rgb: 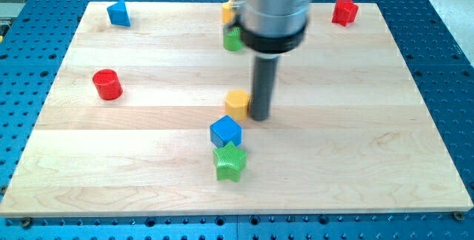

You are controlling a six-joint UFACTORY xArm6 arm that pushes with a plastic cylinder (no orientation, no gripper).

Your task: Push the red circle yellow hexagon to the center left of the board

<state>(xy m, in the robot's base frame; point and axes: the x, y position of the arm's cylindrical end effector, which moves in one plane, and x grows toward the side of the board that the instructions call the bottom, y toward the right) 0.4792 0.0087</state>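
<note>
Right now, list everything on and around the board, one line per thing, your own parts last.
red circle: one, red, left side of the board, about mid-height.
yellow hexagon: one, yellow, board centre, just left of my tip.
blue cube: one, blue, just below the yellow hexagon.
green star: one, green, directly below the blue cube, close against it.
blue block: one, blue, top left of the board; shape unclear.
red block: one, red, top right.
green block: one, green, top centre, partly hidden by the arm.
yellow block: one, yellow, above it, mostly hidden.
wooden board: one, light wood, on a blue perforated table.
my tip: one, dark rod, beside the yellow hexagon's right side.
</note>
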